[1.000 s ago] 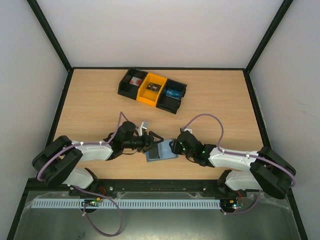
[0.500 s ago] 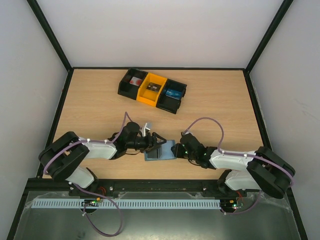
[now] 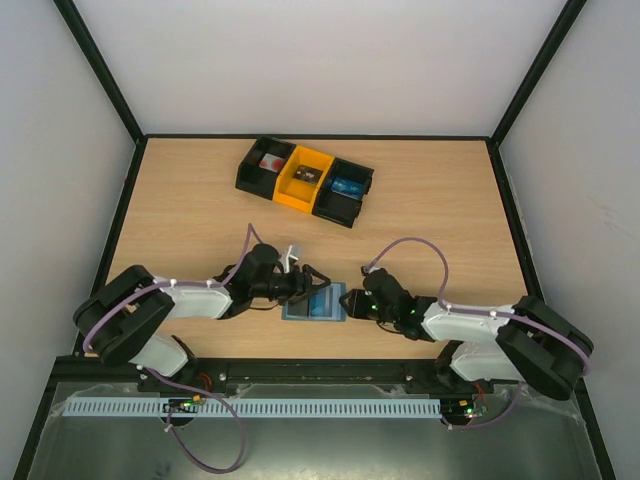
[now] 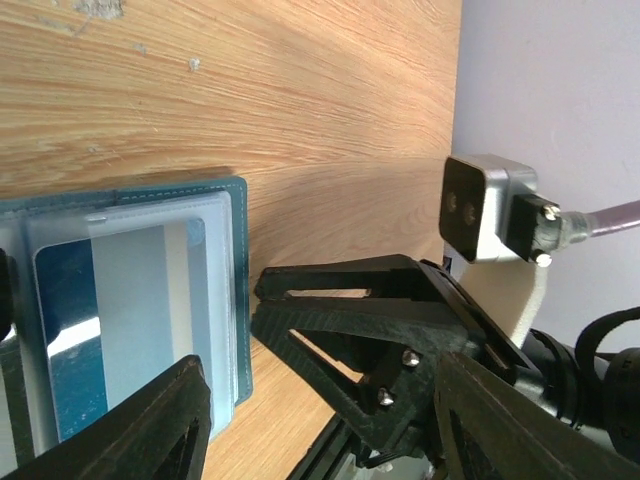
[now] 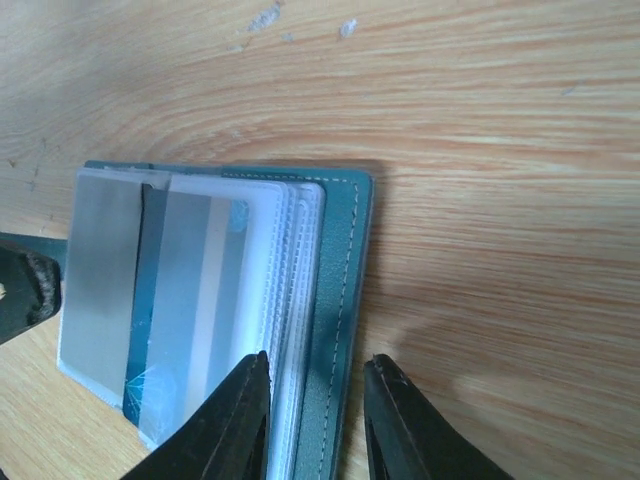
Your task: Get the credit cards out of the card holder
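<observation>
One card holder (image 3: 314, 303), lying open and flat on the wooden table (image 3: 200, 210), near its front edge and between the two grippers. Inside it, a stack of clear sleeves (image 5: 290, 290), too tightly layered to count. Through the top one, a single blue card (image 4: 70, 330) with a pale band. Two arms, one gripper on each. At the holder's left side, the left gripper (image 3: 314, 285), fingers (image 4: 150, 425) spread wide, one of them over a corner of the holder, nothing pinched between them. At the holder's right side, the right gripper (image 3: 349, 302), its two fingers drawn near together with only a narrow gap, set astride the stitched edge of the cover. Impossible to tell whether pressing on that edge or merely flanking it. Well apart, toward the back of the table, one tray (image 3: 285, 196) of three compartments in a row: black, yellow, black. One item in each: a red-and-white item (image 3: 270, 162) in the left black compartment, a dark item (image 3: 308, 175) in the yellow, a bright blue item (image 3: 348, 186) in the right black.
</observation>
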You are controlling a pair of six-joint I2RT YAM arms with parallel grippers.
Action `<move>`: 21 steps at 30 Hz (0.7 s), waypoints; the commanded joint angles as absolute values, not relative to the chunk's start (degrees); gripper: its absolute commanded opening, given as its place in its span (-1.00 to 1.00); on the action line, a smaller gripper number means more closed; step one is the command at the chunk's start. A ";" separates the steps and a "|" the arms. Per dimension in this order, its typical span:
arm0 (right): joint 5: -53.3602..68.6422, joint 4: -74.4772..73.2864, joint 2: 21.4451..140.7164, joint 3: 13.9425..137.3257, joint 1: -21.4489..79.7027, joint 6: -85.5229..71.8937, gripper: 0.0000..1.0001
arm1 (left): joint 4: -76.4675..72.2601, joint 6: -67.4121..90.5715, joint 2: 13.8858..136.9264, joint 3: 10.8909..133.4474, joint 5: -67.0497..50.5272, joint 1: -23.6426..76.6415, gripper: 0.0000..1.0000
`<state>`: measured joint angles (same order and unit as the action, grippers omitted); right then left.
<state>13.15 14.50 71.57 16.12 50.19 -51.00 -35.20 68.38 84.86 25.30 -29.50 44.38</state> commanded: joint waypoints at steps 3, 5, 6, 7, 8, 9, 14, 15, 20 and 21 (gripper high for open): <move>8.76 8.58 64.40 17.57 50.01 -50.47 -0.44 | -29.96 64.67 81.92 25.71 -26.55 42.91 0.23; 9.56 8.55 63.32 18.03 49.95 -50.93 -0.44 | -28.88 63.86 81.39 25.13 -26.12 42.22 0.21; 10.11 8.78 63.02 18.28 50.00 -51.12 -0.46 | -28.83 63.76 81.07 24.73 -26.06 41.86 0.20; 10.51 9.05 62.88 18.38 50.01 -51.46 -0.48 | -28.85 63.73 80.80 24.21 -25.94 41.45 0.18; 11.06 9.40 62.91 18.44 50.01 -51.95 -0.50 | -28.95 63.72 80.52 23.63 -25.86 41.03 0.17; 11.52 9.84 63.03 18.55 50.00 -52.46 -0.52 | -29.05 63.64 80.30 23.15 -25.84 40.71 0.16; 13.84 13.17 65.51 19.33 50.00 -54.05 -0.59 | -30.05 63.63 80.33 21.66 -26.22 39.74 0.12; 14.50 13.83 66.34 19.50 50.01 -54.28 -0.60 | -30.24 63.63 80.56 21.58 -26.37 39.73 0.11; 19.15 18.98 70.82 19.31 50.01 -56.14 -0.63 | -32.56 64.23 81.74 20.56 -27.47 39.73 0.09; 19.99 19.95 71.66 19.21 50.06 -56.64 -0.64 | -32.86 64.34 81.94 20.44 -27.53 39.73 0.09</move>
<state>15.97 14.63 68.66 18.26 50.19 -54.41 -30.68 64.69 81.10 21.63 -26.74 39.92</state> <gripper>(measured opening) 0.187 0.549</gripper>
